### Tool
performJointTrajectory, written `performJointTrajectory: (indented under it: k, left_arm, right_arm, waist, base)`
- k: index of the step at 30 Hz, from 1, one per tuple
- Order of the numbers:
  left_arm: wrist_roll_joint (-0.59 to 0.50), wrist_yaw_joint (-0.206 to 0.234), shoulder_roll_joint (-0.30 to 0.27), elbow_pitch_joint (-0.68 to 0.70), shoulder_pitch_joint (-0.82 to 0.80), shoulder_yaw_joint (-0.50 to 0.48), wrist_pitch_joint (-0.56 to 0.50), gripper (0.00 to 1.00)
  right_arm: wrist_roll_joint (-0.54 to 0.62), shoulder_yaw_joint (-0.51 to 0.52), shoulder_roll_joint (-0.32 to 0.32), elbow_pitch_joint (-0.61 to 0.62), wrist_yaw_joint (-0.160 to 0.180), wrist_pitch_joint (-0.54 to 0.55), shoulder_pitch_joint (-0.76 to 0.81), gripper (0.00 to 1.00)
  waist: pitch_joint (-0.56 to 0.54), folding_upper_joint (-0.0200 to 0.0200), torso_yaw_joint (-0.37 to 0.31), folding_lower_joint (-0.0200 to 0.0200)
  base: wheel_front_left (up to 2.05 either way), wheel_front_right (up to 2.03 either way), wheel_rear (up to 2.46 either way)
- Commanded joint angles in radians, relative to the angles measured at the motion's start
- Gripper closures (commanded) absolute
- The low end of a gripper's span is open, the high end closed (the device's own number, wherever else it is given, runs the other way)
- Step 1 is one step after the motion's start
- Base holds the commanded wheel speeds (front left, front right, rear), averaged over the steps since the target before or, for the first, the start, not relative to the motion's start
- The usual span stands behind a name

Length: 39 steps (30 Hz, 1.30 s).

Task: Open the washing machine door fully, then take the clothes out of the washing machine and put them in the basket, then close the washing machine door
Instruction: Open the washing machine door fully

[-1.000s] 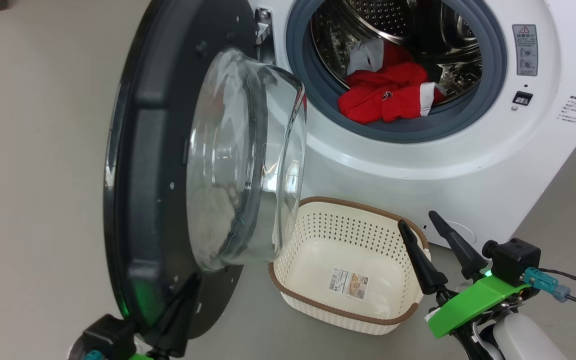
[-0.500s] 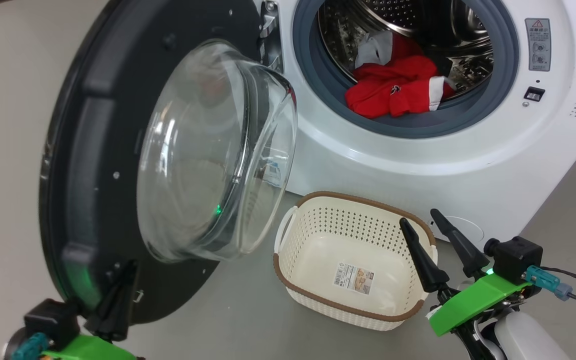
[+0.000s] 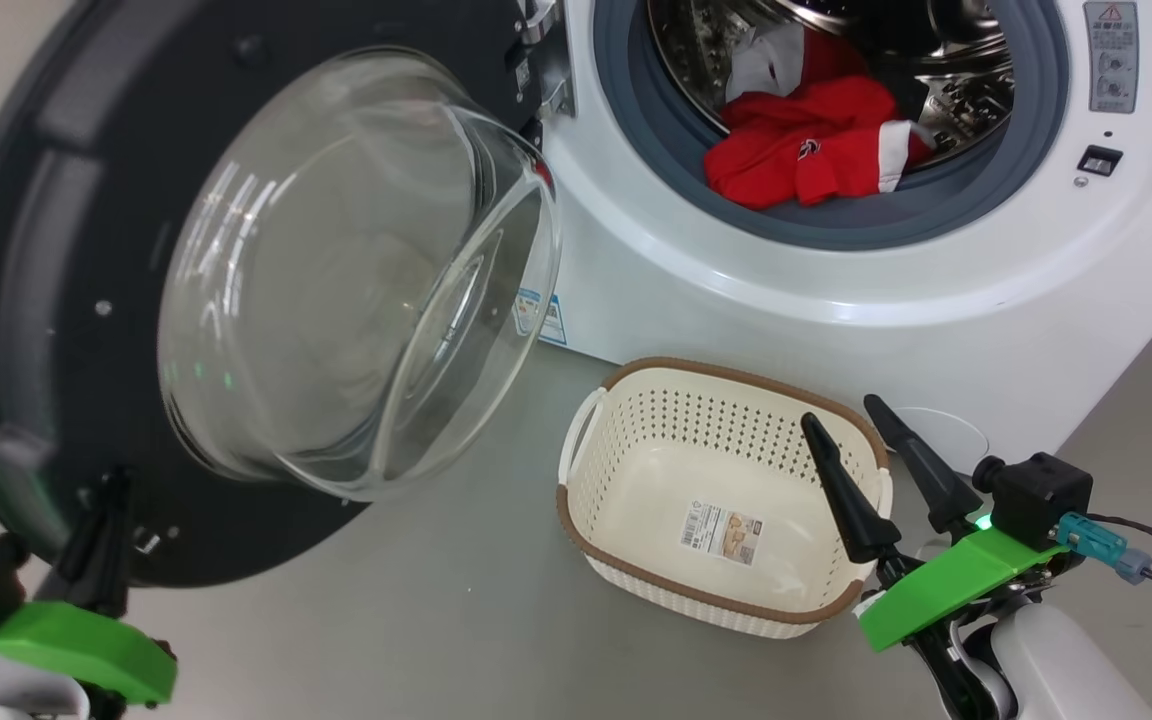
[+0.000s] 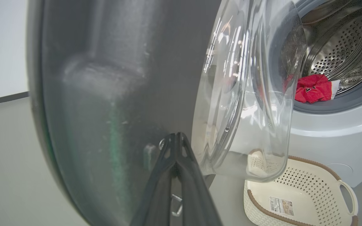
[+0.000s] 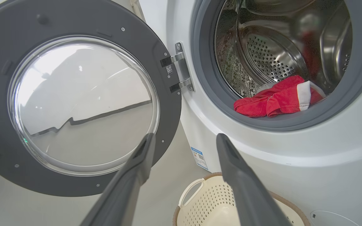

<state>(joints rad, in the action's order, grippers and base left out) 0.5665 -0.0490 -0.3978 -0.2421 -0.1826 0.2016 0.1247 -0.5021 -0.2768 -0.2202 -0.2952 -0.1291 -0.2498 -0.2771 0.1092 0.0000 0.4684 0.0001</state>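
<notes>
Left fingers (image 4: 176, 147): two, pressed together with nothing between them; their tips are at the dark inner face of the washing machine door (image 3: 46, 250), low near its rim (whether they truly touch it, we cannot tell).
Right fingers (image 3: 841, 485): two, spread wide apart, holding nothing, showing over the right end of the basket (image 3: 696, 420) in the head view.
Door count: one, swung out to the left on its hinge (image 5: 181, 72), its glass bowl (image 3: 336, 270) bulging from the inner face.
Washing machine (image 3: 736, 320): one, white, its mouth uncovered.
Clothes (image 3: 806, 155): we see one red heap with white trim, lying at the front of the steel drum (image 5: 262, 56) and lapping onto the grey-blue seal (image 3: 836, 225); how many garments it holds we cannot count.
Basket count: one, on the floor (image 3: 436, 600) just before the machine, below its mouth, a label sticker (image 3: 721, 530) on its bottom.
</notes>
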Motion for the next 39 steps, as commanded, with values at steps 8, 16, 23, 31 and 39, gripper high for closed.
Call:
performJointTrajectory:
  k: [8,16,23,31,39]
  left_arm:
    - [0.016,-0.022,-0.079,-0.132,-0.148,-0.055,0.004,1.0]
    - [0.019,-0.048,-0.086,-0.262,-0.242,-0.034,0.01,1.0]
    - [0.022,-0.066,-0.09,-0.38,-0.328,-0.004,0.019,1.0]
    - [0.029,-0.076,-0.085,-0.458,-0.373,0.034,0.044,1.0]
    - [0.046,-0.08,-0.087,-0.495,-0.387,0.067,0.069,1.0]
  right_arm:
    - [0.011,-0.018,-0.001,0.033,-0.002,-0.012,-0.042,0.0]
    - [0.012,-0.012,-0.003,0.034,-0.002,-0.012,-0.055,0.0]
    - [0.011,-0.013,0.001,0.031,-0.002,-0.012,-0.056,0.0]
    - [0.007,-0.015,0.003,0.028,-0.002,-0.012,-0.053,0.0]
    - [0.004,-0.016,0.005,0.025,-0.002,-0.012,-0.048,0.0]
  waist:
    - [0.041,0.0,0.008,-0.0001]
    - [0.061,0.0,0.018,-0.0001]
    - [0.068,0.0,0.03,-0.0001]
    - [0.06,0.0,0.032,-0.0001]
    - [0.05,0.0,0.034,-0.0001]
  base:
    - [0.0,0.0,0.0]
    - [0.0,0.0,0.0]
    - [0.0,0.0,0.0]
    - [0.0,0.0,0.0]
    - [0.0,0.0,0.0]
